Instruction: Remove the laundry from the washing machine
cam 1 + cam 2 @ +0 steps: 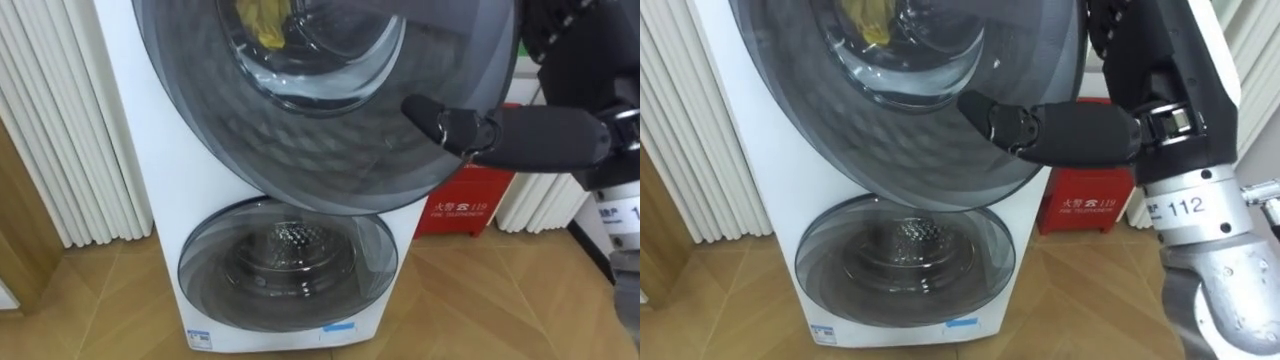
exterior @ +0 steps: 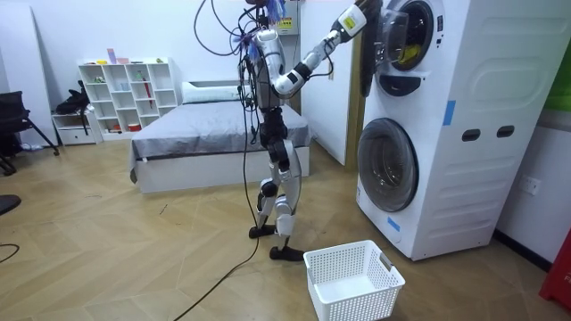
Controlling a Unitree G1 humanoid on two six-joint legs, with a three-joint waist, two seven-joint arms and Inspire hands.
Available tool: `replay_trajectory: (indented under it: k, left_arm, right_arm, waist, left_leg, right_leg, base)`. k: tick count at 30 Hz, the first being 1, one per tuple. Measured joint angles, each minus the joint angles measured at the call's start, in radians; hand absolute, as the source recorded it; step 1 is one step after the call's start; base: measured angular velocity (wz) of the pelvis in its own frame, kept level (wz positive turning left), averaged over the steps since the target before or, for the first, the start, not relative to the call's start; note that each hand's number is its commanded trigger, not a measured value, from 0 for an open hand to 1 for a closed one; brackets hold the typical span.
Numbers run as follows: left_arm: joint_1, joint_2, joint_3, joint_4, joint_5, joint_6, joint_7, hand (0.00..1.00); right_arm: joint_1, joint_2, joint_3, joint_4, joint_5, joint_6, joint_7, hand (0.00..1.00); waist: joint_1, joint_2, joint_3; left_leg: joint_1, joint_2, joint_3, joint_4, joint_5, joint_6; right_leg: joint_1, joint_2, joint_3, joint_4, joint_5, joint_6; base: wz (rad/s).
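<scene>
1. Standing close in front of the stacked washing machine (image 2: 464,134), the robot has its right arm raised to the top unit. I judge that the step in hand is getting the drum open, with nothing picked yet
2. The upper door (image 1: 330,140) stands swung out from the machine's face in the room view. Its round rim hangs between the robot and the drum mouth, so that edge is the one to clear. The next move calls for pushing it wider and then reaching round it, not through it
3. The white basket (image 2: 352,281) sits on the floor just beside the robot's feet, near the lower door (image 1: 288,265). Bare floor lies behind the robot for stepping back, and a red box (image 1: 462,205) is tucked beside the machine on the robot's right
4. The right hand (image 1: 500,135) lies across the front of the upper door, fingers stretched straight and grasping nothing
5. The yellow cloth (image 1: 262,22) shows through the door's glass bowl, inside the upper drum, well above the hand
</scene>
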Motion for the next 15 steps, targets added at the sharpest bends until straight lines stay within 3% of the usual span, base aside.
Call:
replay_trajectory:
  k: [2, 6, 11, 15]
  left_arm:
    - [-0.005, 0.0, 0.0, 0.0, 0.0, 0.0, 0.0, 0.0]
    - [-0.005, 0.0, -0.001, 0.0, 0.0, 0.0, -0.003, 0.0]
    - [-0.009, -0.001, -0.022, -0.001, 0.0, -0.002, -0.003, 0.0]
    - [-0.024, -0.002, -0.046, 0.003, 0.0, -0.012, 0.003, 0.0]
  right_arm:
    - [0.0, 0.031, 0.0, 0.0, 0.0, -0.005, -0.001, 0.0]
    - [0.0, 0.051, 0.01, 0.0, 0.001, -0.02, 0.001, 0.0]
    - [0.0, 0.093, 0.064, 0.001, 0.045, -0.079, 0.001, 0.0]
    - [0.0, 0.101, 0.111, 0.002, 0.114, -0.131, 0.019, 0.0]
  waist:
    - [0.006, 0.0, -0.0001]
    - [0.013, -0.001, -0.0005]
    - [0.019, 0.0, -0.0005]
    - [0.039, 0.006, 0.0038]
  left_leg:
    - [0.0, 0.0, 0.001, 0.001, 0.0, -0.001]
    - [-0.001, 0.001, 0.0, 0.003, 0.001, -0.001]
    - [0.0, 0.002, -0.001, 0.011, 0.003, -0.004]
    - [0.0, 0.002, -0.002, 0.01, 0.003, -0.004]
  right_leg:
    - [-0.001, 0.0, 0.001, -0.002, 0.0, 0.0]
    - [0.0, 0.0, 0.0, -0.002, 0.0, 0.0]
    - [0.001, -0.001, 0.003, 0.003, 0.007, -0.008]
    - [-0.003, -0.003, 0.009, 0.015, -0.001, 0.001]
  base:
    - [0.0]
    - [0.0]
    - [0.0]
    - [-0.02]
